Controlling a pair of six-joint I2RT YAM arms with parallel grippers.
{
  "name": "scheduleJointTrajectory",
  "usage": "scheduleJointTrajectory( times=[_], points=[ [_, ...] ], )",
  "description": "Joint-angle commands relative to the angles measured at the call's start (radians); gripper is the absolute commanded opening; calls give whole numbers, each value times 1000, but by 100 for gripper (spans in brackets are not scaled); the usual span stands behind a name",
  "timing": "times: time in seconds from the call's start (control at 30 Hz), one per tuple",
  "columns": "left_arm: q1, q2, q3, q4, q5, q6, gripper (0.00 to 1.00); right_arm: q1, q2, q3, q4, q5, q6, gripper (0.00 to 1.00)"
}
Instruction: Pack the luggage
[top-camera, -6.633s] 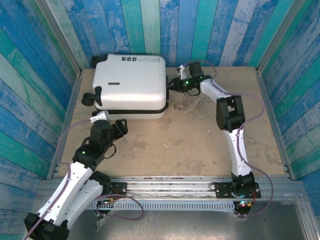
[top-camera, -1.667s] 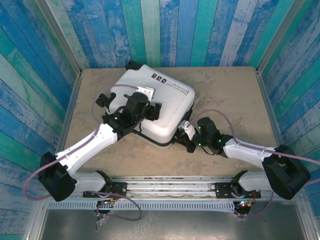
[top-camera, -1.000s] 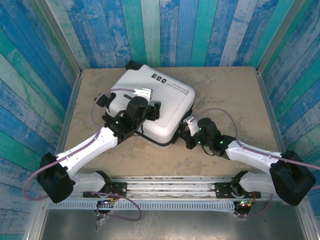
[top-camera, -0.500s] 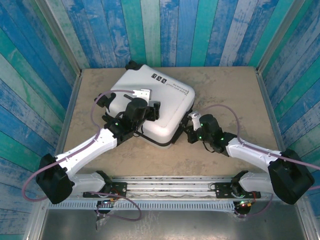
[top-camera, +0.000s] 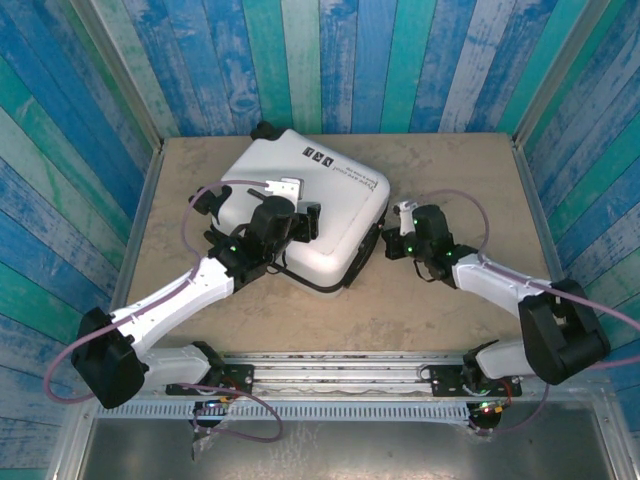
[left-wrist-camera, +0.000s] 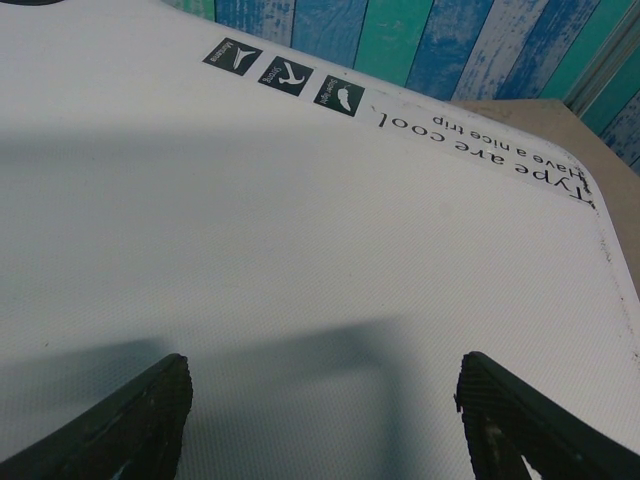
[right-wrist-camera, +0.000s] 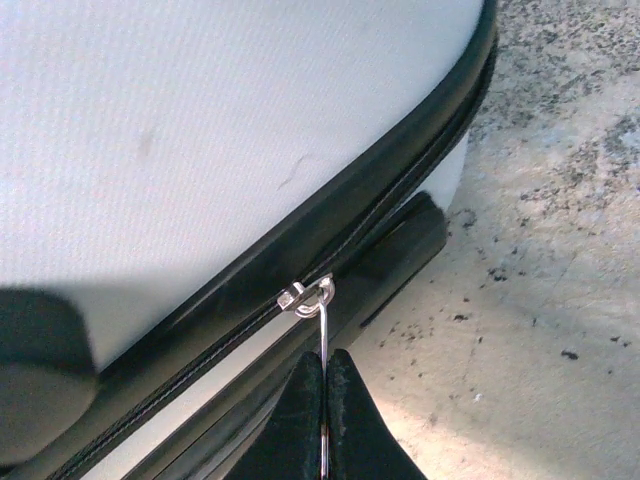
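The zipper pull (right-wrist-camera: 321, 305) of the white suitcase (top-camera: 335, 210) is pinched in the tightly closed right tool (right-wrist-camera: 325, 358). The left tool (left-wrist-camera: 320, 375) is held spread above the lid.

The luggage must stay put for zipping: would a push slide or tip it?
Probably slides, not tips: the luggage lies flat and broad on the table. Its moulded white shell looks stiff, unlikely to dent.
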Motion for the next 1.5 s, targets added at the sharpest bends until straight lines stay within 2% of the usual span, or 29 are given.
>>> scheduleJointTrajectory(
  times=[0.0,0.43,0.77,0.93,0.97,1.03,1.1,1.17,1.27,1.37,1.47],
  points=[
    [3,51,-81,-283,18,-51,72,-54,40,47,-4,65,-10,0],
    [2,58,-83,-289,11,-40,73,-129,180,168,-13,30,6,0],
    [1,50,-63,-317,-11,-25,72,-158,213,225,-46,-23,-17,0],
    [-50,-64,-18,-321,-81,-2,73,-175,226,237,-67,-77,-36,1],
    [-64,-92,-11,-314,-90,1,73,-178,227,243,-77,-84,-37,5],
    [-112,-157,9,-296,-111,15,72,-181,230,265,-121,-101,-47,33],
    [-187,-200,34,-289,-154,31,72,-186,219,280,-178,-88,-42,44],
    [-292,-212,70,-297,-229,44,72,-197,199,285,-226,-94,-26,47],
    [-441,-148,142,-327,-345,25,72,-219,149,264,-281,-106,13,49],
    [-581,23,257,-409,-489,-71,73,-244,68,217,-319,-100,56,51],
    [-663,283,433,-546,-545,-175,77,-276,-39,163,-371,-65,76,53]
  ],
)
